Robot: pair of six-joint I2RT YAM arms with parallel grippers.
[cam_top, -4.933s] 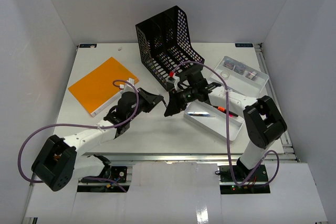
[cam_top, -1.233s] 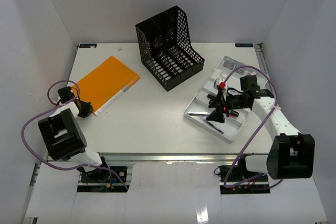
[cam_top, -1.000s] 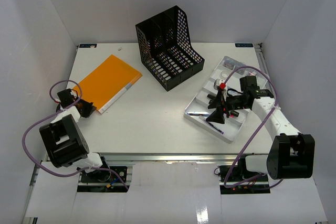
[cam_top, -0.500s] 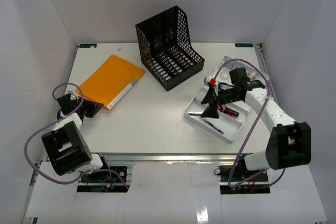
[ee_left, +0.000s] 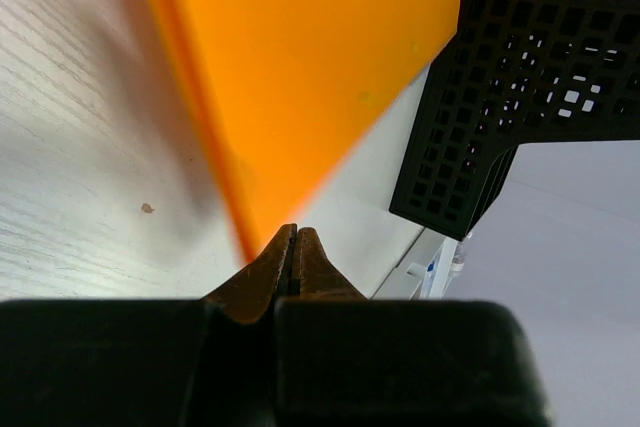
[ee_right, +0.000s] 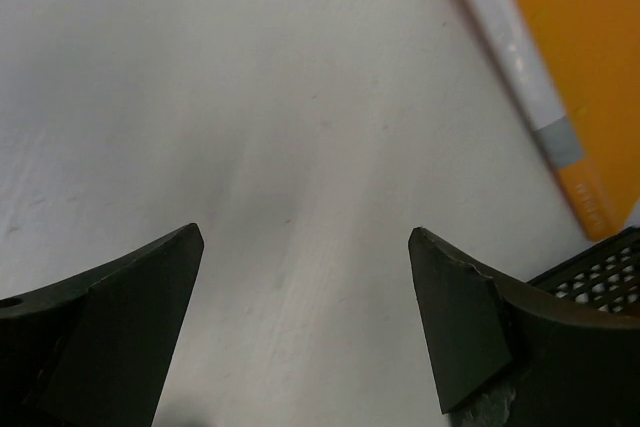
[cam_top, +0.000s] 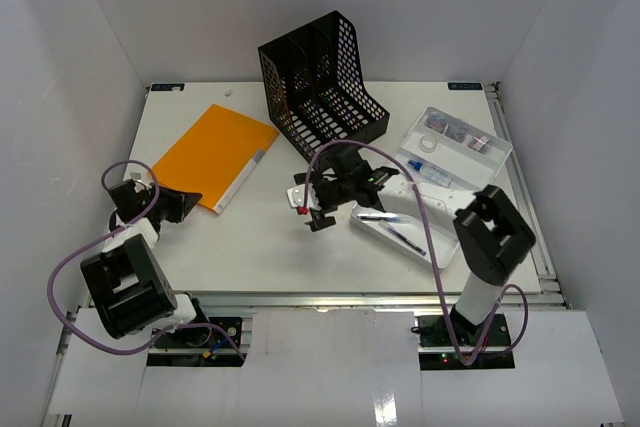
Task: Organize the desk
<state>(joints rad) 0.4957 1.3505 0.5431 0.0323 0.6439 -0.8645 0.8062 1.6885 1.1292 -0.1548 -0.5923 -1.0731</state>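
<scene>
The desk (cam_top: 260, 242) is a white tabletop. On its left part lies an orange notebook (cam_top: 215, 152), tilted, with a white spine strip. My left gripper (cam_top: 195, 199) is shut with nothing between its jaws. In the left wrist view its tips (ee_left: 295, 233) sit right at the near edge of the orange notebook (ee_left: 300, 57). My right gripper (cam_top: 312, 212) hangs open over the bare middle of the desk, left of the silver tray (cam_top: 497, 160). The right wrist view shows only white desk (ee_right: 300, 147) between its fingers (ee_right: 440, 287).
A black perforated file rack (cam_top: 322, 87) stands at the back centre, just behind the right gripper. The tray holds a pen (cam_top: 398, 237) and small items. An aluminium rail (cam_top: 330, 298) runs along the near edge. White walls enclose the desk.
The right arm swung from above the tray leftward to the middle of the desk and its jaws widened. The left gripper, still shut, and the notebook in front of it shifted right.
</scene>
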